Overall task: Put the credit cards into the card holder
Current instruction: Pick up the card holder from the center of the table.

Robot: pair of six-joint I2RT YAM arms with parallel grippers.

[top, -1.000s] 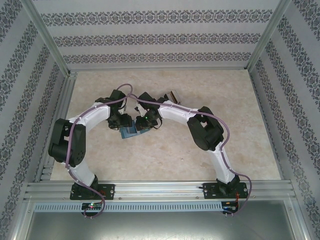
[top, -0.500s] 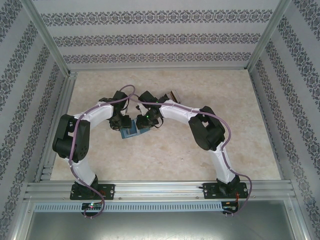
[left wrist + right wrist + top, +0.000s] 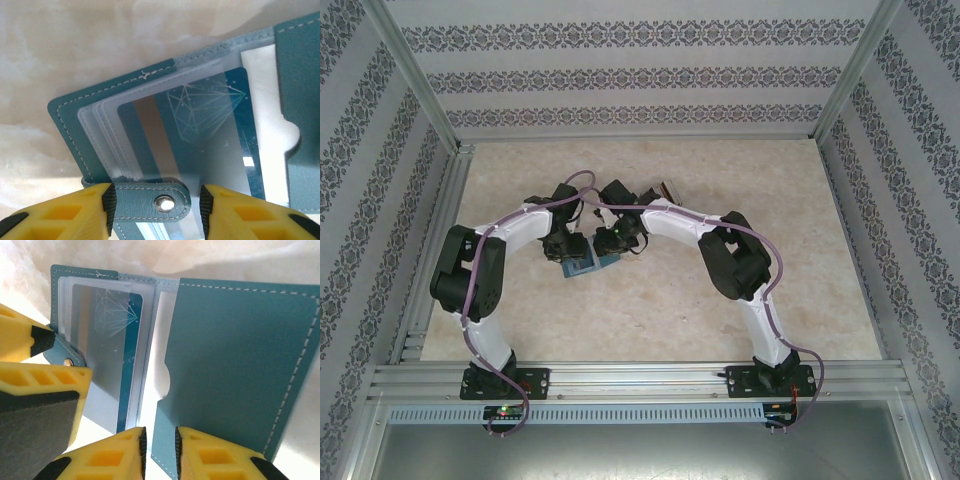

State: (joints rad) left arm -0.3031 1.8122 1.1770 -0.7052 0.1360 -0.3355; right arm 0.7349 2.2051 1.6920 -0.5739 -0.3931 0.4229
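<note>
Since a second ago your left arm's elbow has swung in toward the middle of the top view. The card holder (image 3: pixel 582 264) has barely shifted, and it lies open on the worktop (image 3: pixel 800 220) just left of centre, between both wrists.

In the left wrist view, the left gripper (image 3: pixel 152 205) has its jaws on either side of the snap tab (image 3: pixel 150 201). You cannot tell whether they clamp it. A dark blue card (image 3: pixel 200 130) sits in a clear sleeve (image 3: pixel 97 145).

The right gripper (image 3: pixel 160 455) is over the lower inner corner of the holder's right-hand flap (image 3: pixel 235 355), jaws part open.

From above, the wrists cover most of the holder. The stack of credit cards (image 3: pixel 667 189) peeks out behind the right arm, too small to read.

The left arm runs close to the left frame rail (image 3: pixel 430 250). Bare worktop lies to the right and along the bottom.
</note>
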